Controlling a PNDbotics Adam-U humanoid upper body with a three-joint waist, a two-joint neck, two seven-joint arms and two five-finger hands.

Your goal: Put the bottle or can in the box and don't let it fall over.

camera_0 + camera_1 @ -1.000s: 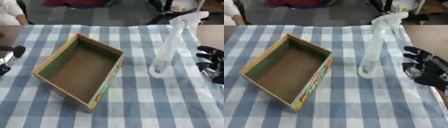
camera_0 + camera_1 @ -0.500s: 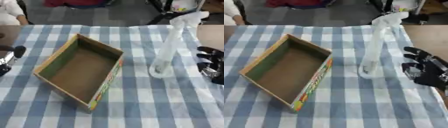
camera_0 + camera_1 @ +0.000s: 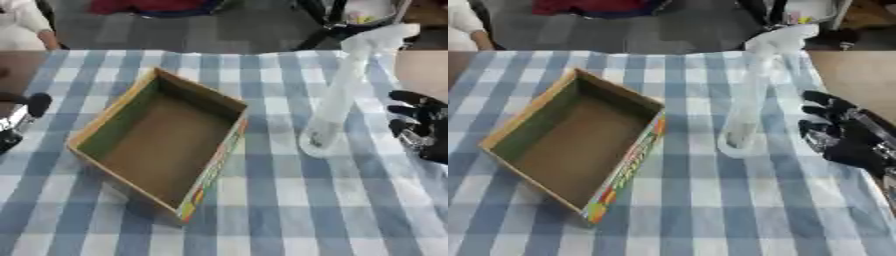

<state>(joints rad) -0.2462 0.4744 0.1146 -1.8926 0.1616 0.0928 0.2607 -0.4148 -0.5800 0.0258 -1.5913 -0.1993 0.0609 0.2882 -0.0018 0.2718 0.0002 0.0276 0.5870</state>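
A tall clear bottle (image 3: 750,102) with a pale top stands upright on the blue-and-white checked cloth, just right of the box. The open cardboard box (image 3: 115,116) lies askew, with green inside walls, a colourful printed side and nothing in it. My black right hand (image 3: 846,137) hovers at the right edge, a short gap right of the bottle's base. Its fingers are spread and relaxed, pointing toward the bottle without touching it. Only a small black and silver part of my left hand (image 3: 24,112) shows at the left edge, well clear of the box.
The checked cloth (image 3: 262,210) covers most of the table. Bare brown tabletop (image 3: 855,75) shows past its right edge. Beyond the far edge are dark floor and chair legs (image 3: 328,22). A person's white sleeve (image 3: 22,22) shows at the far left corner.
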